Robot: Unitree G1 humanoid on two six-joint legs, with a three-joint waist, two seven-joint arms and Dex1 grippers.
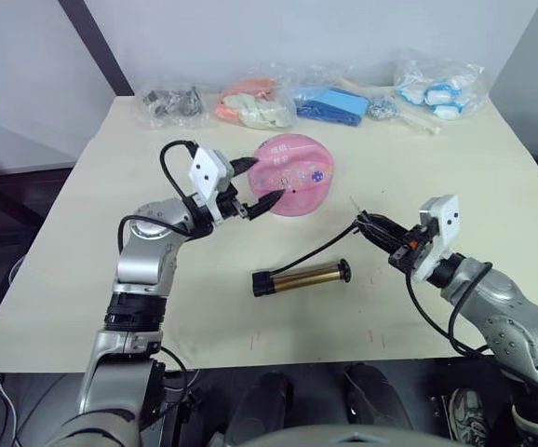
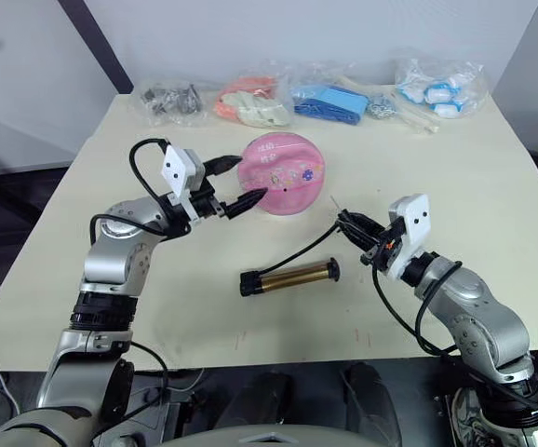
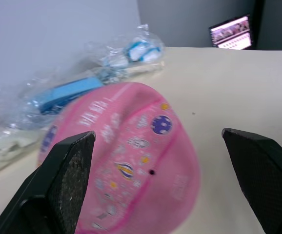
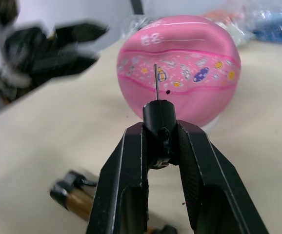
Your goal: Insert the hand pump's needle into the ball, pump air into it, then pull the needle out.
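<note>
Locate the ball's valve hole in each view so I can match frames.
Left eye view: too small to tell on the ball.
Right eye view: same.
Left wrist view: dark valve hole, between open fingers.
Right wrist view: hole beside the needle.
Shared landmark: purple print.

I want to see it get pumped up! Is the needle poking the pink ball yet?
Apart. In the left eye view, bare table lies between the needle in the right gripper and the ball.

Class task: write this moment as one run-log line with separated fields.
left end effector: open beside ball | right end effector: shut on needle fitting, aimed at ball, not inserted | pump: lying on table
</note>
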